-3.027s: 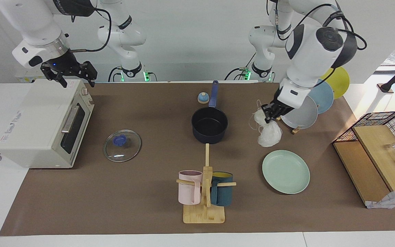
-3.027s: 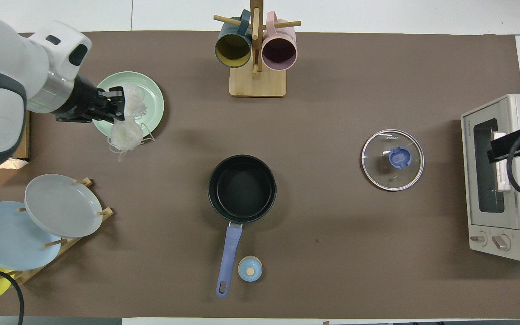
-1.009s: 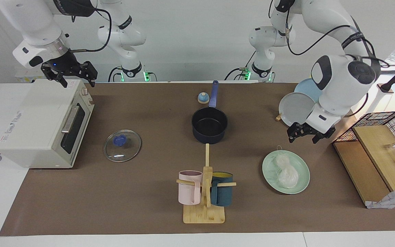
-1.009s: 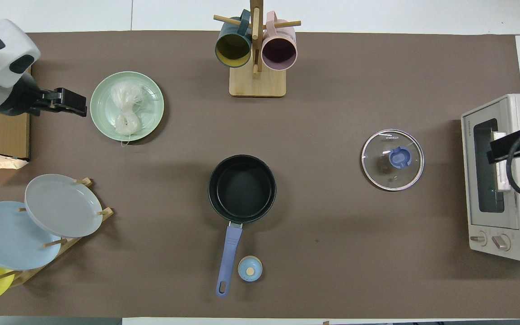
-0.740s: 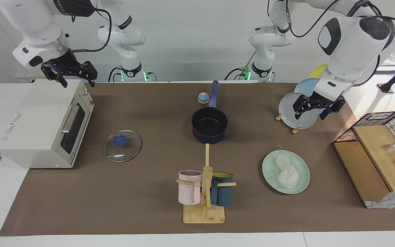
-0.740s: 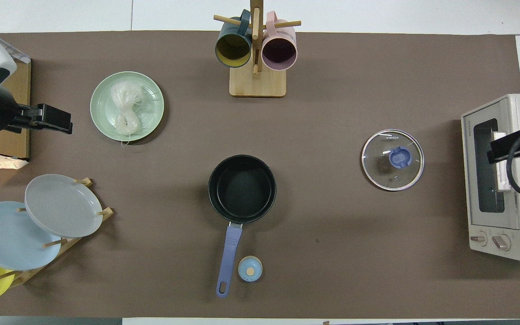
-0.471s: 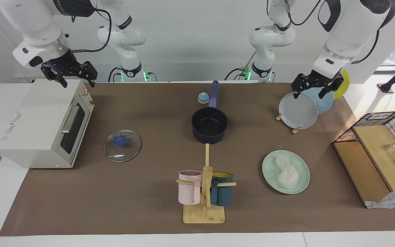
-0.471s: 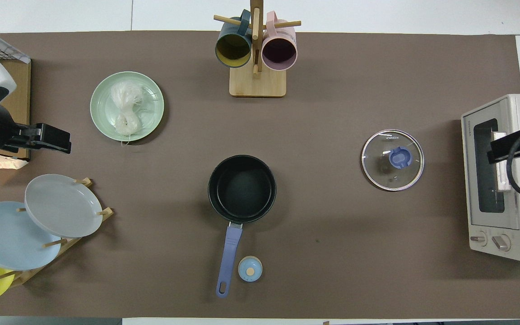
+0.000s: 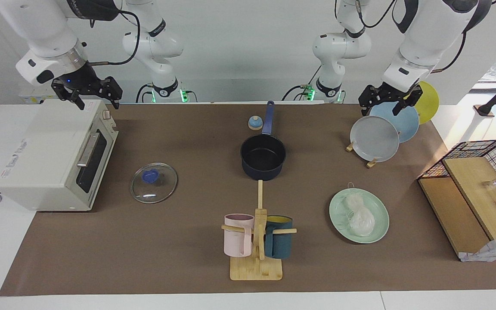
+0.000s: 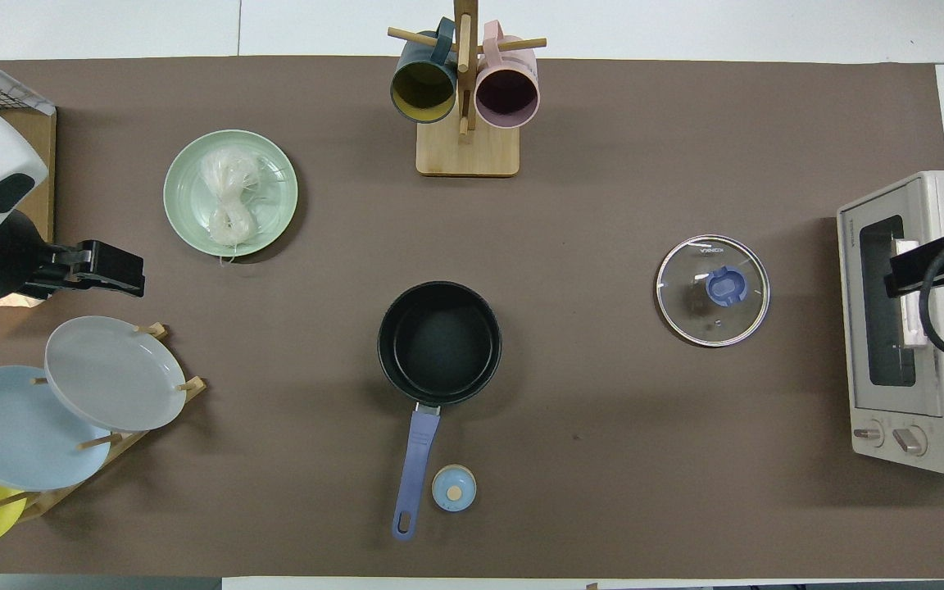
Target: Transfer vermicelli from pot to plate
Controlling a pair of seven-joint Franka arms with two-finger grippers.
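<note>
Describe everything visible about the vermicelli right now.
The whitish, translucent tangle of thin glassy vermicelli strands lies loose in a longish double clump on the round pale mint-green plate, roughly at its centre, with a few stray strands reaching the rim. It touches only the plate. No tool is near it. The small dark navy saucepan with the long blue handle, nearer to the robots, holds none of it.

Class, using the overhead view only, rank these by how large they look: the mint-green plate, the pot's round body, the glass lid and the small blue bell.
1. mint-green plate
2. pot and glass lid: too alike to rank
3. small blue bell
</note>
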